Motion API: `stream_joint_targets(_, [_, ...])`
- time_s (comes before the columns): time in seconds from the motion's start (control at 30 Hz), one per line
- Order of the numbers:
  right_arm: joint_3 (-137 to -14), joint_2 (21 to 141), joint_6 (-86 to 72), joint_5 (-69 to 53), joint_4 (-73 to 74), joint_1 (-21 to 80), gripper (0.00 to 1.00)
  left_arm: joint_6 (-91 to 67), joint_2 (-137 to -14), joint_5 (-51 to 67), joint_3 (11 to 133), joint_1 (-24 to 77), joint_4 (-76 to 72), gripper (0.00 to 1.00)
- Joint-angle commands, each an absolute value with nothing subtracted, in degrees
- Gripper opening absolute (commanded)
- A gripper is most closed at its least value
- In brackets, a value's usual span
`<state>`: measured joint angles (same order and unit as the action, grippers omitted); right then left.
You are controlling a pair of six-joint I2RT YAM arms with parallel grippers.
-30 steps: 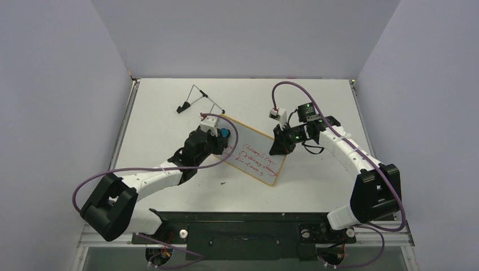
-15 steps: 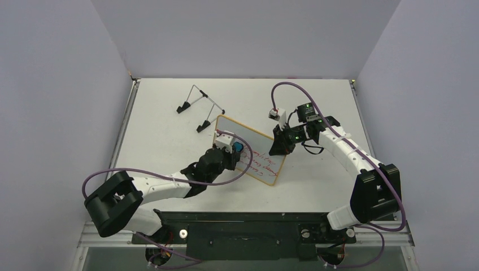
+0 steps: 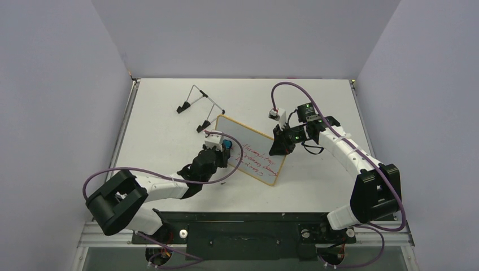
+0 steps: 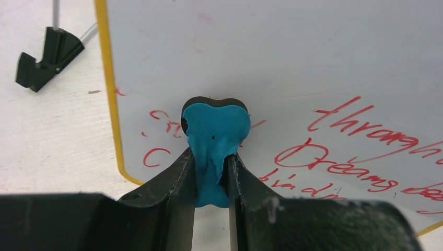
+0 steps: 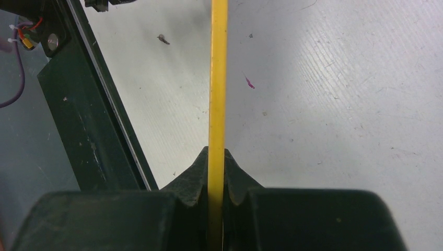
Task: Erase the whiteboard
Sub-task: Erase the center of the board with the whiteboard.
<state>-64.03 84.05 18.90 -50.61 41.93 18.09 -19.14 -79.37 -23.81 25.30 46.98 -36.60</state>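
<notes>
1. My right gripper (image 5: pixel 216 175) is clamped on the whiteboard (image 3: pixel 254 148) rim, steadying it at the middle of the table (image 3: pixel 164 141) so it cannot slide
2. My left gripper (image 4: pixel 213 158) pinches the blue eraser (image 4: pixel 214 125), pressed to the red writing (image 4: pixel 360 136) to wipe it

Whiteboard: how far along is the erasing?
Done: the whiteboard's upper part looks wiped blank. In hand: the left tool grips the eraser against the board near its left edge, while the right tool clamps the board's rim. Left: red writing across the lower half.
</notes>
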Motion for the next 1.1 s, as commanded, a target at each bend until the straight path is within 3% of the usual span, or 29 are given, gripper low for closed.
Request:
stream_joint_targets(0.0, [-64.86,83.46,19.60,-52.43,41.41,18.41,0.00,-19.76,-83.13,-23.09,28.75,49.29,-42.03,0.00])
stream_joint_targets(0.53, [-64.87,83.17,19.69,-52.72,41.49,18.32,0.00,-18.36,-92.59,-23.30,37.10,60.16,-46.31,0.00])
stream_joint_targets(1.07, [-64.78,83.21,19.69,-52.73,41.42,18.41,0.00,-19.90,-88.48,-21.58,33.85,49.25,-44.71,0.00])
